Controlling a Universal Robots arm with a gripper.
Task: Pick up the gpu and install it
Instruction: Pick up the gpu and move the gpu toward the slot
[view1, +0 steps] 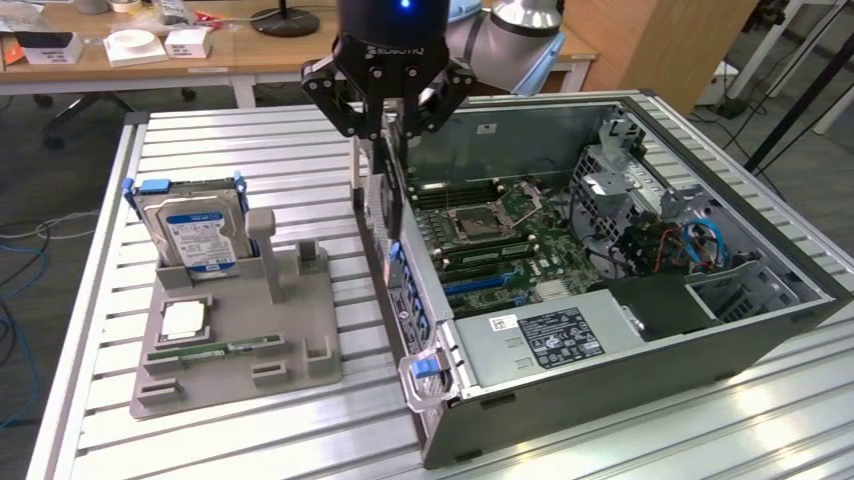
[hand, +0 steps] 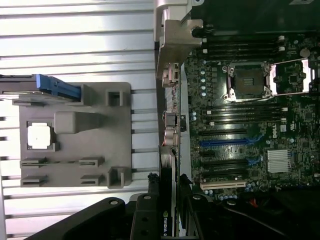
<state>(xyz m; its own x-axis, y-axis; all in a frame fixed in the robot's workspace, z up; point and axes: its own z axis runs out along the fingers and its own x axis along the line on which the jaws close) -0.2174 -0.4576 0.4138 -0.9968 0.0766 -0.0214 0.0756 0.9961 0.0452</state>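
A: What colour's the gpu (view1: 383, 195)?
B: Blk card, silvery bracket (hand: 172, 47), green logo (hand: 164, 226). Blk gripper (view1: 387, 128) too.
A: And the tray (view1: 287, 320)?
B: Plain grey. The drive (view1: 198, 235) has a blue-white label, blue rails.
A: The table (view1: 227, 150)?
B: Silvery, ribbed stripes.
A: The case (view1: 667, 360)?
B: Dk grey. Dk green board (view1: 527, 265) w/ blue slots (hand: 227, 142), blue & orange cables (view1: 703, 245).
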